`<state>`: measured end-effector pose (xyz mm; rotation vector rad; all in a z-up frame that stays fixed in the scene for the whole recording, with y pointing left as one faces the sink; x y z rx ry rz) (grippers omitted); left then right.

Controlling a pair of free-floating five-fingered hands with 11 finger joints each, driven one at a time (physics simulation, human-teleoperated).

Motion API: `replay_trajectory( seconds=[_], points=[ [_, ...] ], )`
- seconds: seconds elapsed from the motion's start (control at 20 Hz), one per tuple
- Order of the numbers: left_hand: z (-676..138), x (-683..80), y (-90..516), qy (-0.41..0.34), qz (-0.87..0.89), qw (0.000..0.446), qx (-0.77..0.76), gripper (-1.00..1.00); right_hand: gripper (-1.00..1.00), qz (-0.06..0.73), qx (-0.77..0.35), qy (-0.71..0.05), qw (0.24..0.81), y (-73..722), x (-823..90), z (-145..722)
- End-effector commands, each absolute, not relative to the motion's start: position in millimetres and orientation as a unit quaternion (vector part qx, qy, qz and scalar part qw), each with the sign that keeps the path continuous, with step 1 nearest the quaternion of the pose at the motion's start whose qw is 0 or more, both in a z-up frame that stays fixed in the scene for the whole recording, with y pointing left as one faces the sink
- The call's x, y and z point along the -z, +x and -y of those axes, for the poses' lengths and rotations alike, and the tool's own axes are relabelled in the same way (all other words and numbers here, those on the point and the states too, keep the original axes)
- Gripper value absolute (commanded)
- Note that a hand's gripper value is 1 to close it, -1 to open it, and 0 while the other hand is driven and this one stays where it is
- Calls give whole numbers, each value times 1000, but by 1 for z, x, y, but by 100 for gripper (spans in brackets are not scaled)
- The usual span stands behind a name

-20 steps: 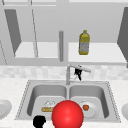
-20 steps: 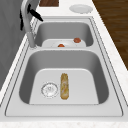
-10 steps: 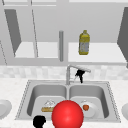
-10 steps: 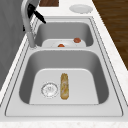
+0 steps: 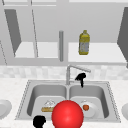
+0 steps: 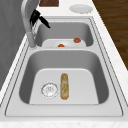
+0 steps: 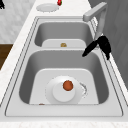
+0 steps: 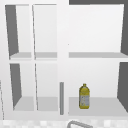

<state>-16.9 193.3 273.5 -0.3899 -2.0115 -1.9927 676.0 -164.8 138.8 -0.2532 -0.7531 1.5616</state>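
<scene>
Your right hand (image 5: pixel 80 77) hangs in the air just under the spout of the bent silver metal tap (image 5: pixel 73 68), at the back of the right bowl of the grey steel double sink (image 5: pixel 110 100). You can see the same hand beside the tap in the left side view (image 6: pixel 36 17) and the right side view (image 7: pixel 101 46). One finger (image 7: pixel 88 51) sticks out straight and points down toward the bowl, and the others look loosely bent. It holds nothing, and you cannot tell if it touches the tap.

Well below that hand, a round white plate (image 7: pixel 63 93) lies on the bottom of the right bowl with a small orange-red ball of food (image 7: pixel 67 85) on it. In the left bowl a long brown bread roll (image 6: pixel 64 85) lies just beside the round metal drain (image 6: pixel 49 89).

Your left hand (image 5: pixel 39 121) floats low at the front edge of the sink, next to a big shiny red ball (image 5: pixel 67 115). You cannot tell how its fingers are set.

A yellow plastic bottle with a pale label (image 8: pixel 84 96) stands on the white shelf (image 8: pixel 100 106) above the tap. You cannot read any words on the label.
</scene>
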Motion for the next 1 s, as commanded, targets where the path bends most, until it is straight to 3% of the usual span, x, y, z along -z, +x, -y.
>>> replay_trajectory(
  seconds=[0.0,0.5,0.95],
  points=[
    [-193,-274,-17,-135,697,141,690,0,-100,369,-660,-95,647,674,-119,151],
    [-193,-274,-17,-135,697,141,690,0,-100,439,-611,-171,636,635,-84,123],
    [-193,-274,-17,-135,697,141,690,0,-100,413,-568,-267,660,632,-77,112]
  ],
)
